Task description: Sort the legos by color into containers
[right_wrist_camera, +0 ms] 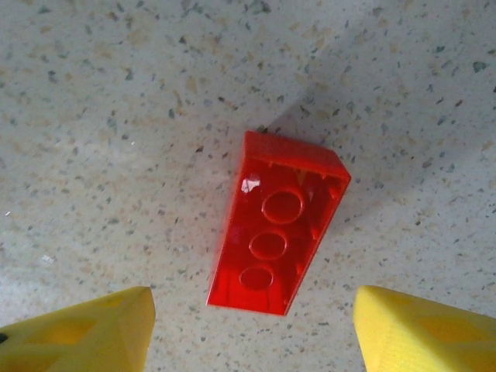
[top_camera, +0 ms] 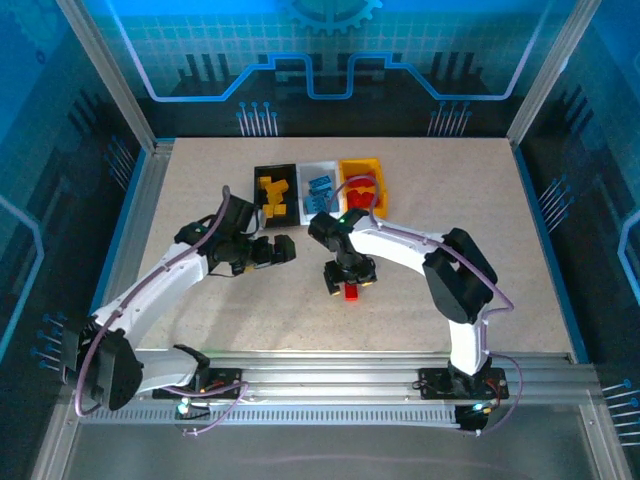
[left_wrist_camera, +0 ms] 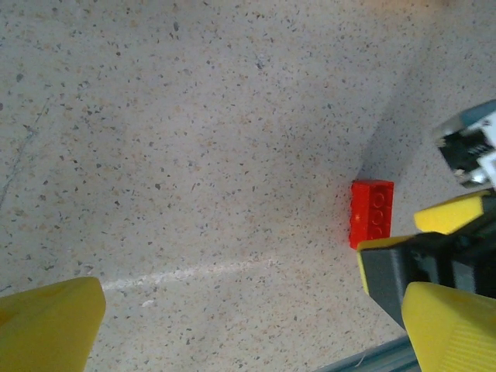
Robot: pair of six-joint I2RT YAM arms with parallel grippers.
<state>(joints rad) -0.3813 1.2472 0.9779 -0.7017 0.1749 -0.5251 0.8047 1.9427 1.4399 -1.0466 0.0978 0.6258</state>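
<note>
Right gripper (right_wrist_camera: 253, 306): fingers (right_wrist_camera: 85, 333) spread wide, holding nothing. Red brick (right_wrist_camera: 275, 225) flat on the table (right_wrist_camera: 116, 116), hollow side up, centred in the gap between the two tips and touching neither. Near end about level with the tips; remainder beyond them, skewed, far end leaning toward the right-hand finger. Bare table on both sides of the brick, between it and each finger. Left gripper (left_wrist_camera: 252, 310): fingers (left_wrist_camera: 46, 329) likewise set wide, empty. Same brick ahead of these tips, toward the right-hand finger's side, with the right gripper just beside it. Three bins in a row beyond both grippers, well apart from the red brick: black bin (top_camera: 256, 195) holding yellow bricks (top_camera: 272, 192), white bin (top_camera: 320, 163) holding blue bricks (top_camera: 320, 190), orange-yellow bin (top_camera: 358, 163) holding red bricks (top_camera: 362, 188).
</note>
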